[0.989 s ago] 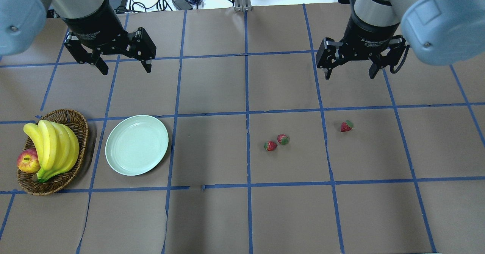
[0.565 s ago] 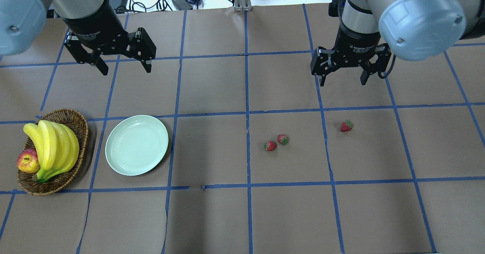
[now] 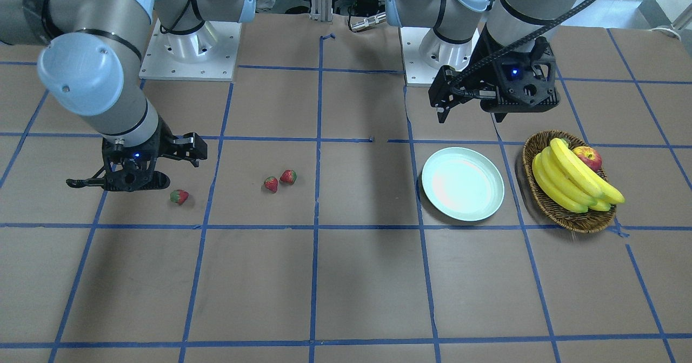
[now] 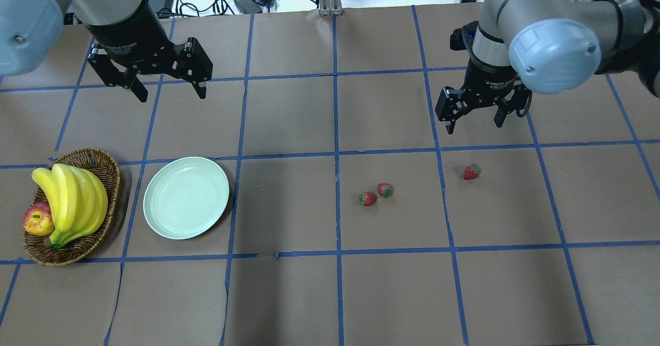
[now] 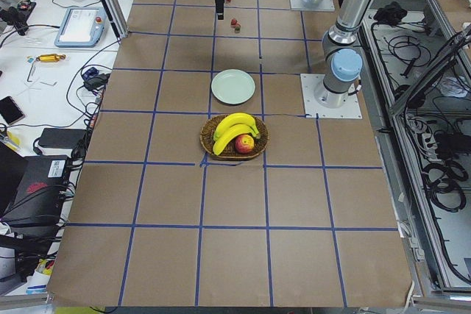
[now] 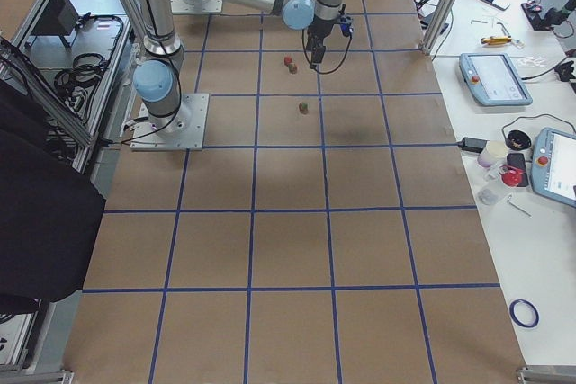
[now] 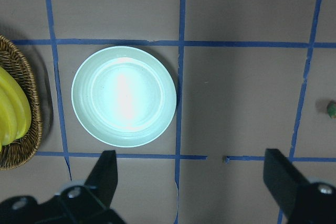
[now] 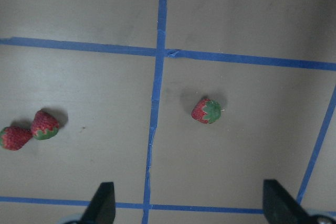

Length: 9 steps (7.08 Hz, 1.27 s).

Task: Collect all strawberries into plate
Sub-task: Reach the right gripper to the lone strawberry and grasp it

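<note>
Three strawberries lie on the brown table right of centre: a touching pair (image 4: pixel 385 190) (image 4: pixel 367 199) and a single one (image 4: pixel 471 172) further right. The right wrist view looks down on the single strawberry (image 8: pixel 207 111) and the pair (image 8: pixel 44 125). My right gripper (image 4: pixel 474 126) hangs open above the table, just behind the single strawberry, with nothing in it. The mint-green plate (image 4: pixel 186 197) sits empty at the left. My left gripper (image 4: pixel 171 96) hovers open behind the plate (image 7: pixel 124 95), holding nothing.
An oval wicker basket (image 4: pixel 77 253) with bananas (image 4: pixel 72 201) and a red apple (image 4: pixel 38 219) stands left of the plate. Blue tape lines grid the table. Cables and devices lie beyond the far edge.
My right gripper has swung forward and lower, closing in on the single strawberry from behind. The left arm, plate and strawberries have not moved.
</note>
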Motion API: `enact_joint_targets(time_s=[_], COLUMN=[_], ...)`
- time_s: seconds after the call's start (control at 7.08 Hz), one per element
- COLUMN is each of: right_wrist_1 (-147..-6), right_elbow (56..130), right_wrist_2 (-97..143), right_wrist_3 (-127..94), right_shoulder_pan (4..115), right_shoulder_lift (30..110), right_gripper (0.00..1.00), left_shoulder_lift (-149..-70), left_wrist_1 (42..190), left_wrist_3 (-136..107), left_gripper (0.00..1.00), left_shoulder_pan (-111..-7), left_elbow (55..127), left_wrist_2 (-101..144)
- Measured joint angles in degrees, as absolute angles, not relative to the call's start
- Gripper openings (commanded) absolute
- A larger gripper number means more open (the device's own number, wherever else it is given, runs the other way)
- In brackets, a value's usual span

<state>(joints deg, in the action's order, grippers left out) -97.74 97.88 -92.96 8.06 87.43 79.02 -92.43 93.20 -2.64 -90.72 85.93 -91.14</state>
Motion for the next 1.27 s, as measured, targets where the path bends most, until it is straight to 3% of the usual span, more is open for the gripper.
enact_joint_targets(time_s=[0.99,1.27], right_wrist_1=[-128.8,-130.4], right_elbow=[118.2,118.8], right_wrist_2=[-93.6,-93.6], right_wrist_3=[14.5,14.6], right_shoulder_pan=[82.9,82.7], right_shoulder_lift=[73.8,73.5], right_gripper=[0.99,0.78], left_shoulder_lift=[-92.6,-92.6], left_wrist_1=[93.1,93.1], left_wrist_3=[-2.7,-2.7], left_gripper=[1.0,1.0], left_shoulder_pan=[-90.8,-90.8], left_elbow=[86.0,86.0], left_wrist_2=[-91.1,-91.1])
